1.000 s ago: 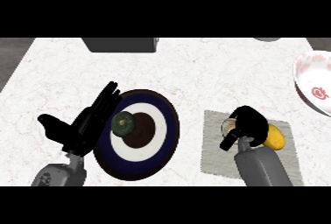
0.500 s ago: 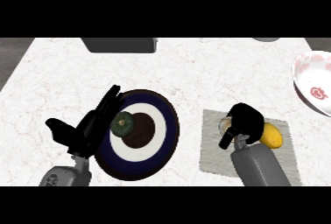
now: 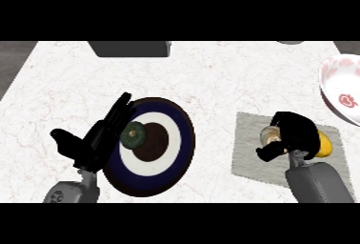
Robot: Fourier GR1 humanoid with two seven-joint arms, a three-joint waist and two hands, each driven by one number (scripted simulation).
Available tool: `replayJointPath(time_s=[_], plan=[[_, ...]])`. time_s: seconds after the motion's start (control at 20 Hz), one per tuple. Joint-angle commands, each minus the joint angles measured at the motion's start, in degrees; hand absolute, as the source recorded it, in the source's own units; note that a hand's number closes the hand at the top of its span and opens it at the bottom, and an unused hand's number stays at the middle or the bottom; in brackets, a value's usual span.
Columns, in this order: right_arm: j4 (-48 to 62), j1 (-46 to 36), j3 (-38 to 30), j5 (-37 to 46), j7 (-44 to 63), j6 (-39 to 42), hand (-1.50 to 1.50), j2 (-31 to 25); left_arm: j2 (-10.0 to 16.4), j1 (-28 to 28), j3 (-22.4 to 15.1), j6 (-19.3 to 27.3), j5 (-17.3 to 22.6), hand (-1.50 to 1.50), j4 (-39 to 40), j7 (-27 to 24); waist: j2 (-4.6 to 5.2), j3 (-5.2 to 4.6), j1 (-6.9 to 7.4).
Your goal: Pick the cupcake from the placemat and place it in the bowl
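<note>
Curled right hand (image 3: 299, 133) round cupcake (image 3: 270, 135) on placemat (image 3: 249, 159), with left hand (image 3: 95, 139) open beside plate (image 3: 181, 138); judged grasp step, needing lift then carry rightward into bowl (image 3: 339, 80)

Cupcake (image 3: 270, 135) mostly hidden under curled right hand (image 3: 296, 136); bowl (image 3: 341, 90) cut off by right edge.

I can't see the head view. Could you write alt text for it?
The robot's right hand curls round a cupcake on a grey placemat on a white marbled counter. Its left hand is open at the left rim of a dark blue plate holding a green round object; a white bowl sits at the right edge.
</note>
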Motion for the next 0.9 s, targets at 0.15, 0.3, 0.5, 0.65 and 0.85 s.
replayJointPath(time_s=[0.15,0.3,0.5,0.65,0.85], plan=[[-18.4,2.3,-2.4,-1.6,1.2,4.0,1.50,-3.2,0.9,-1.9,1.9,0.1,-0.1,0.00,-1.2,2.2,-0.10,0.05,-0.65],[-26.0,-0.6,-1.2,0.5,7.6,6.5,1.50,-0.8,0.6,1.6,1.4,-1.8,-0.5,0.00,2.0,-2.5,-0.10,-0.01,-0.66],[-34.9,-4.4,-5.0,0.1,10.3,13.2,1.50,-4.8,-1.5,3.1,-0.5,0.4,-1.4,0.00,-2.1,-0.8,-0.19,0.00,-0.32],[-36.9,-7.2,-5.9,1.1,12.5,15.6,1.50,-4.7,-0.4,0.7,0.8,-1.1,-1.2,0.00,0.0,-0.4,0.05,0.04,-0.07],[-34.1,-15.1,-14.3,-3.4,11.2,19.5,1.50,-7.5,0.7,0.2,2.3,-2.7,0.1,0.00,-0.4,0.9,0.12,0.05,0.30]])
